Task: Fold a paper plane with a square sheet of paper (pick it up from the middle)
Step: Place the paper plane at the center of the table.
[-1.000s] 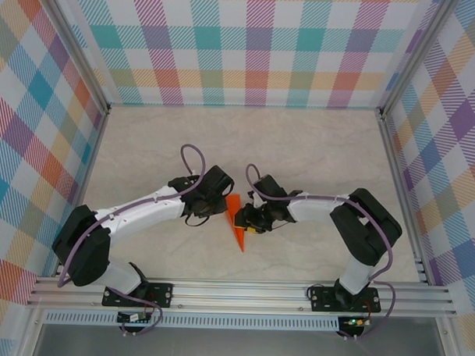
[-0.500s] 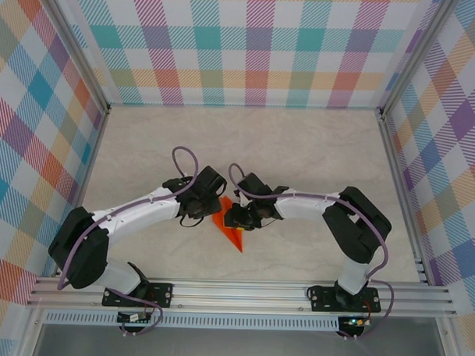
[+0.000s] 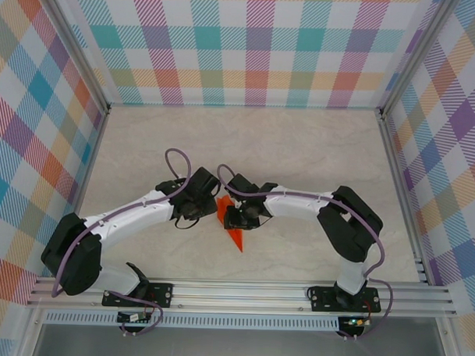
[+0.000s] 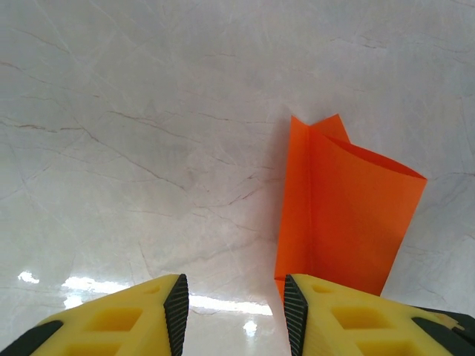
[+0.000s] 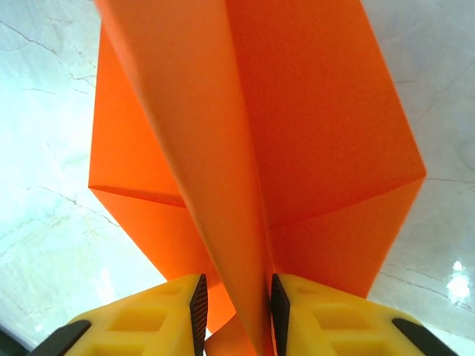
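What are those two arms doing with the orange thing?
This robot is folding a bright orange sheet of paper into a plane on a pale marbled table. The paper is creased into a pointed shape. The right arm's fingers stand part open around its raised centre fold; the left arm's fingers stand open beside it, holding nothing.

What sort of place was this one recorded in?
Probably a robotics lab test cell: plaid backdrop walls, an aluminium frame rail along the near edge, and a marble-look table.

Matt, smooth orange paper plane [image 5: 319, 133], glossy marble-look table [image 4: 133, 111], R tool [image 5: 234, 297] yellow plastic.
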Action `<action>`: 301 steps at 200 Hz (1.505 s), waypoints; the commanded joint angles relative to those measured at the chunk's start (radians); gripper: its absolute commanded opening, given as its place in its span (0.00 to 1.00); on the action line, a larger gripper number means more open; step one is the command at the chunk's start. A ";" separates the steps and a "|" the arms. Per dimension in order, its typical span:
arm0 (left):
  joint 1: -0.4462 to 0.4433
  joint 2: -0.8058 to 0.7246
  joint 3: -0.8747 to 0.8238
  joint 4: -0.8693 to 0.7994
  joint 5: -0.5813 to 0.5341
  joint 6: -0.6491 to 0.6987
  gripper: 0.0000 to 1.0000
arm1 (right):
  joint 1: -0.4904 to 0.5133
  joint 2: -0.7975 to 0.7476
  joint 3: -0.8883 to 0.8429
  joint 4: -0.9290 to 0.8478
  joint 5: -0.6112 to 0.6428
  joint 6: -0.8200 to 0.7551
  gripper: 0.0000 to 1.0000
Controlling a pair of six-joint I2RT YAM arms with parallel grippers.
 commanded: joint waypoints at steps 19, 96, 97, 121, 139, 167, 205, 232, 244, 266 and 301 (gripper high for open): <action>0.011 -0.050 -0.023 -0.009 -0.007 -0.013 0.41 | 0.032 0.031 0.053 -0.096 0.066 -0.036 0.38; 0.012 -0.056 -0.025 -0.008 -0.003 -0.014 0.41 | 0.050 0.018 0.062 -0.102 0.059 -0.055 0.47; 0.012 -0.055 -0.025 -0.009 -0.003 -0.014 0.42 | 0.050 0.018 0.063 -0.102 0.059 -0.054 0.48; 0.011 -0.055 -0.027 -0.007 -0.001 -0.017 0.41 | 0.053 0.005 0.058 -0.087 0.040 -0.065 0.51; 0.012 -0.058 -0.027 -0.008 -0.002 -0.018 0.41 | 0.054 0.003 0.061 -0.086 0.040 -0.069 0.51; 0.011 -0.063 -0.026 -0.009 -0.003 -0.018 0.41 | 0.055 0.006 0.070 -0.105 0.062 -0.061 0.39; 0.011 -0.051 -0.028 -0.002 0.010 -0.018 0.42 | 0.055 0.001 0.072 -0.117 0.084 -0.052 0.33; 0.020 0.000 -0.030 0.031 0.067 -0.026 0.42 | 0.055 -0.004 0.063 -0.107 0.086 -0.050 0.32; 0.032 0.023 -0.036 0.060 0.106 -0.037 0.43 | 0.055 0.000 0.061 -0.103 0.084 -0.048 0.31; 0.047 0.051 -0.039 0.083 0.134 -0.054 0.43 | 0.055 0.000 0.053 -0.092 0.085 -0.041 0.29; 0.088 0.097 -0.068 0.139 0.213 -0.076 0.40 | 0.055 -0.003 0.040 -0.070 0.084 -0.029 0.29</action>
